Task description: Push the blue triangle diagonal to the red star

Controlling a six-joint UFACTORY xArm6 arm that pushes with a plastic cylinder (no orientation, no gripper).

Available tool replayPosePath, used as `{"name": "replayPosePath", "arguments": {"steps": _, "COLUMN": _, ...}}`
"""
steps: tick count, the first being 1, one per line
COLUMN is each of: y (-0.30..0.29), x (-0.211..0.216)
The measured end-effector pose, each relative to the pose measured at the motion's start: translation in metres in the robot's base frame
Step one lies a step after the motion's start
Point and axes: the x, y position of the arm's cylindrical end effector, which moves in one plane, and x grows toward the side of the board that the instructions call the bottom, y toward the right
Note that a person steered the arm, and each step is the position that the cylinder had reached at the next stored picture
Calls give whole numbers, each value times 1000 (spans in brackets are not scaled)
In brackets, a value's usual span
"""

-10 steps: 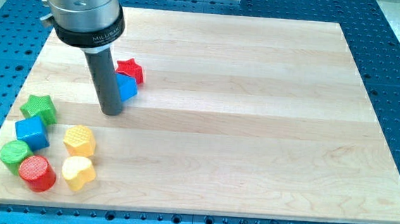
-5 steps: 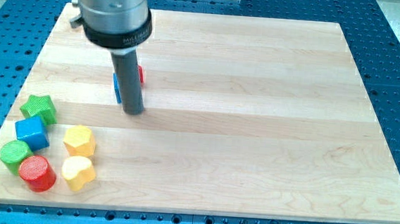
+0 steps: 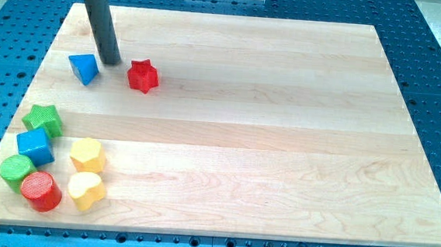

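The blue triangle [image 3: 84,68] lies on the wooden board [image 3: 281,143] near the view's upper left. The red star [image 3: 142,76] lies to its right, about level with it, with a gap between them. My tip [image 3: 110,60] rests on the board just above that gap, close to the triangle's upper right corner and left of the star. It looks near the triangle but I cannot tell if it touches.
A cluster sits at the view's lower left: a green star [image 3: 43,118], a blue cube [image 3: 35,146], a green cylinder [image 3: 16,169], a red cylinder [image 3: 41,190], a yellow hexagon [image 3: 87,155] and a yellow heart-like block [image 3: 86,190].
The blue triangle has moved left, away from the red star it was touching. My tip has moved from below the pair up and left to between them.
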Motion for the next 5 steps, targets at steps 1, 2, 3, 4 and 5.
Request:
{"name": "replayPosePath", "arguments": {"steps": 1, "y": -1, "x": 61}}
{"name": "replayPosePath", "arguments": {"steps": 2, "y": -44, "x": 24}}
{"name": "replayPosePath", "arguments": {"steps": 3, "y": -48, "x": -27}}
{"name": "replayPosePath", "arguments": {"steps": 4, "y": -49, "x": -68}}
{"name": "replayPosePath", "arguments": {"steps": 5, "y": -70, "x": -47}}
